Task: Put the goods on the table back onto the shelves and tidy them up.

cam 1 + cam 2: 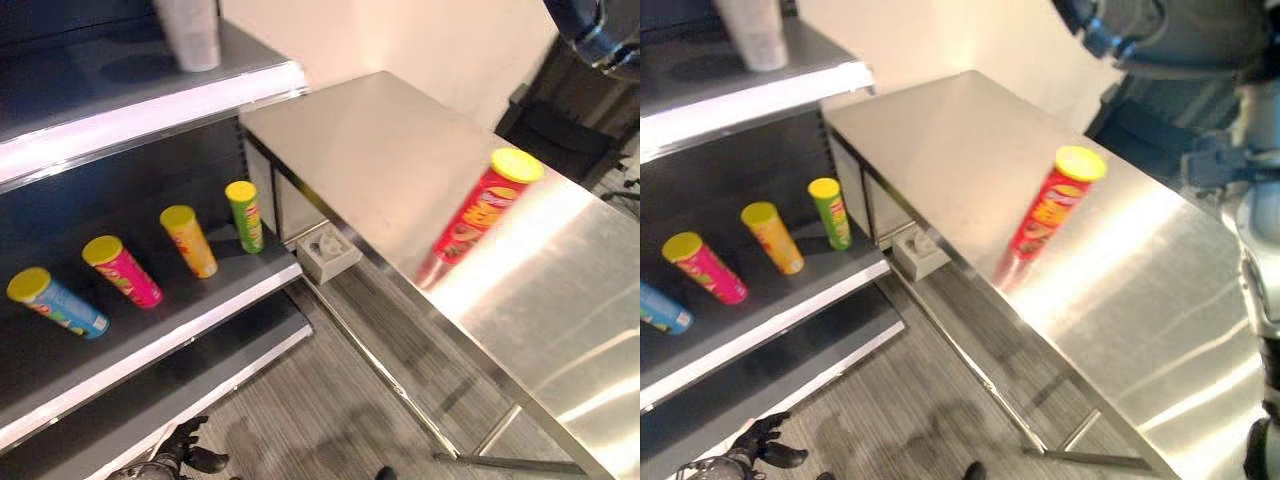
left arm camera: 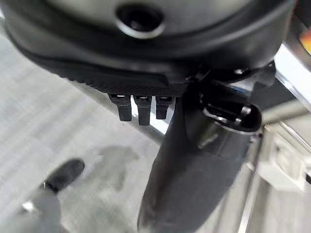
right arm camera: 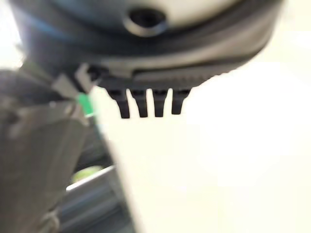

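A red chip can (image 1: 482, 214) with a yellow lid stands upright on the steel table (image 1: 380, 140), near its front edge. On the dark middle shelf (image 1: 200, 300) stand a blue can (image 1: 62, 303), a pink can (image 1: 124, 272), an orange can (image 1: 190, 241) and a green can (image 1: 245, 215), all with yellow lids. My left hand (image 1: 185, 452) hangs low over the floor beside the shelves, open and holding nothing; its fingers (image 2: 138, 108) are straight. My right hand's fingers (image 3: 146, 104) are also straight, with nothing held.
A white cylinder (image 1: 190, 35) stands on the top shelf (image 1: 150, 110). A grey block (image 1: 328, 255) sits under the table beside the shelf end. Table legs and a floor rail (image 1: 400, 390) cross the grey floor between shelves and table.
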